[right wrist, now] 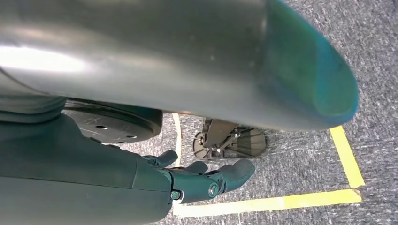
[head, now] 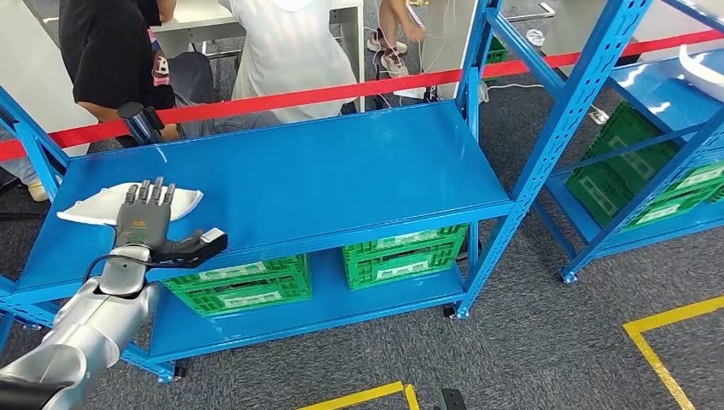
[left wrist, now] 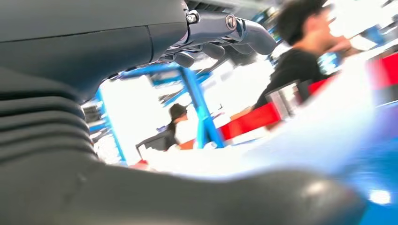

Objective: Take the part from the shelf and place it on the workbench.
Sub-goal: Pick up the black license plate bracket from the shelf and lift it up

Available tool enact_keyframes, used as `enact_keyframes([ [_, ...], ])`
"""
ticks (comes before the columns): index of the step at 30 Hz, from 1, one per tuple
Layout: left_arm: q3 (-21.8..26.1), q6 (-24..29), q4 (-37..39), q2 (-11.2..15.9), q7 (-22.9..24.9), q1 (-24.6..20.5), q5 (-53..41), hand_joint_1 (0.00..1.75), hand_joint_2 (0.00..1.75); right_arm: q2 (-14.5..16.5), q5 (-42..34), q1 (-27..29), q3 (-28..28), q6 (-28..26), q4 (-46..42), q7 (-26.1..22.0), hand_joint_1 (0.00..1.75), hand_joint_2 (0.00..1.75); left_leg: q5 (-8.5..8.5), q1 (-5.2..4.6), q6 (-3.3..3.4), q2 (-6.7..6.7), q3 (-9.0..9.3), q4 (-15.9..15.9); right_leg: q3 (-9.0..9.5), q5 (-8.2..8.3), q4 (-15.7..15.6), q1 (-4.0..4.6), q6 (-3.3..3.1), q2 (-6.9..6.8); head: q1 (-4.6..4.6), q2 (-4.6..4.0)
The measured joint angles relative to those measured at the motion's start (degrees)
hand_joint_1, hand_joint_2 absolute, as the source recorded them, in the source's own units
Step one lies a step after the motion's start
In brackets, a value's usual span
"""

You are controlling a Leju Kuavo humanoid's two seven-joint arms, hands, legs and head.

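A flat white part lies at the left end of the blue shelf's top board. My left hand is stretched out over the part's near right side, fingers spread forward above it and thumb sticking out to the right. In the left wrist view the fingers hang above the blurred white part with a gap between, and nothing is gripped. My right hand hangs low over the grey floor, fingers loosely bent and holding nothing.
Green crates stand on the shelf's lower board. A second blue shelf with green crates and a white piece stands to the right. Red barrier tape runs behind, with people beyond it. Yellow lines mark the floor.
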Motion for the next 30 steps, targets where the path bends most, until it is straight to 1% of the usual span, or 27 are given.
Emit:
enact_keyframes([
  [5,-5.2,1.4,0.0,-1.6,-0.5,-0.1,0.0,0.00,1.75,0.0,-0.3,-0.2,-0.2,0.0,0.0,-0.7,0.00,0.00,-0.01,-0.04,0.02,0.01,0.01,0.0,0.01,0.02,0.0,-0.03,0.04,0.00,0.00,0.00],
  [10,-7.5,1.9,0.0,-2.9,-0.6,-0.8,0.0,0.00,1.75,0.1,-0.6,-0.2,-0.3,-0.1,0.0,-1.0,0.00,0.00,-0.01,-0.11,0.02,0.01,0.01,0.0,0.01,0.03,0.0,-0.02,0.04,0.00,-0.01,0.00],
  [20,-8.1,3.3,-0.1,-5.0,-1.6,-2.0,0.0,0.00,1.75,0.1,-0.6,-0.1,-0.7,-0.2,0.0,-1.8,0.00,0.00,-0.01,-0.11,0.02,0.02,0.02,0.0,0.01,0.03,0.0,0.00,0.04,0.00,-0.01,0.00],
  [30,-8.1,1.1,0.0,-5.3,-0.5,-2.1,0.2,0.00,1.75,0.3,-0.3,0.3,-1.1,-0.4,0.0,-3.2,0.00,0.00,-0.01,-0.11,0.02,0.02,0.01,0.0,0.01,0.02,0.0,-0.01,0.04,0.01,-0.01,0.00],
])
